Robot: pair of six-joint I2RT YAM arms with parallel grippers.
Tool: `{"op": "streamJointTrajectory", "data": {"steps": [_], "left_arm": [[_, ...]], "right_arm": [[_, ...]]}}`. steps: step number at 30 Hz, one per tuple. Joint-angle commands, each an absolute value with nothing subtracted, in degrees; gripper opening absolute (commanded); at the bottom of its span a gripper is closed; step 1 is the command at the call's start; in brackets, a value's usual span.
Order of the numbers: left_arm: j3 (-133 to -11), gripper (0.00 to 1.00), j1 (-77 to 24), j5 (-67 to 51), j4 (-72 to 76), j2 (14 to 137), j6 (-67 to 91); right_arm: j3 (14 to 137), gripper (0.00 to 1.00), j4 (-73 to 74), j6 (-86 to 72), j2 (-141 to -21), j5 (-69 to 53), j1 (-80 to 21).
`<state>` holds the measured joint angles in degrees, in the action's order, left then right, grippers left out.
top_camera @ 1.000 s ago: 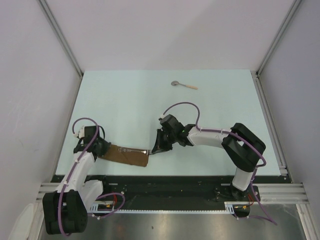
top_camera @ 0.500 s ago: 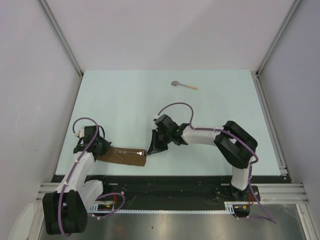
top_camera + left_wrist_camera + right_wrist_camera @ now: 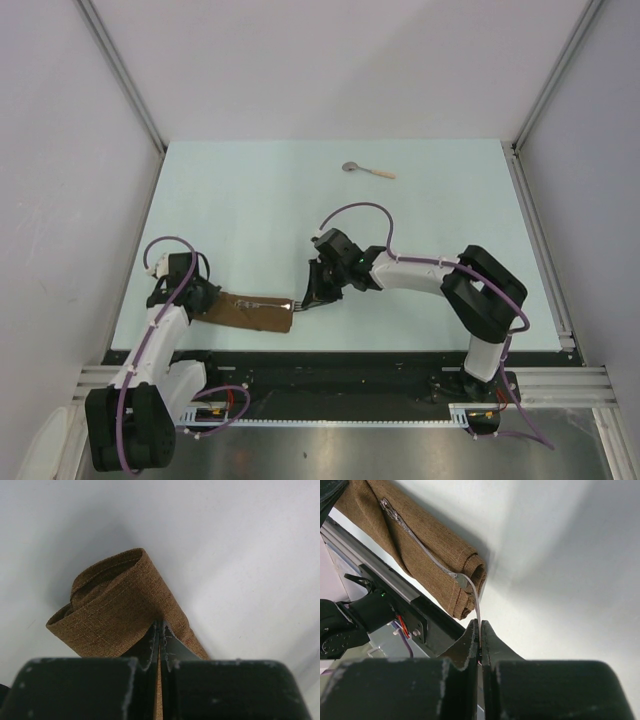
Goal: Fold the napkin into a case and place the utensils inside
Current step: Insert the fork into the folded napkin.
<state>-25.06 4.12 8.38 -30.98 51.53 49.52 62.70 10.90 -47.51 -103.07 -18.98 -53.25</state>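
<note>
Our left claw [image 3: 159, 630] is pinching one end of the brown case [image 3: 120, 605], which is lying at the near edge of the bench [image 3: 300, 200]. Our right claw [image 3: 479, 630] is squeezing a thin silver utensil [image 3: 461, 581] that is lying along the case's top. We cannot make out its far tip. A second utensil [image 3: 367, 170] is lying well apart.

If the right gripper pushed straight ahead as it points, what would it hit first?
The right gripper would likely meet the open end of the case; the utensil it grips lies along it.
</note>
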Motion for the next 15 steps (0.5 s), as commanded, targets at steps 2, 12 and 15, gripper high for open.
{"op": "streamJointTrajectory", "data": {"steps": [2, 12, 15], "left_arm": [[-25.6, 0.0, 4.6, 9.3, -31.1, 50.2, 50.1], [-26.3, 0.0, 4.7, 9.3, -30.7, 50.3, 49.4], [-26.5, 0.0, 4.7, 9.4, -30.7, 50.2, 49.2]], "right_arm": [[64.9, 0.0, 9.9, -47.0, -105.9, -21.3, -53.7], [69.3, 0.0, 6.9, -48.0, -110.0, -23.5, -53.7], [70.0, 0.0, 5.3, -49.0, -111.4, -24.5, -53.7]]}}
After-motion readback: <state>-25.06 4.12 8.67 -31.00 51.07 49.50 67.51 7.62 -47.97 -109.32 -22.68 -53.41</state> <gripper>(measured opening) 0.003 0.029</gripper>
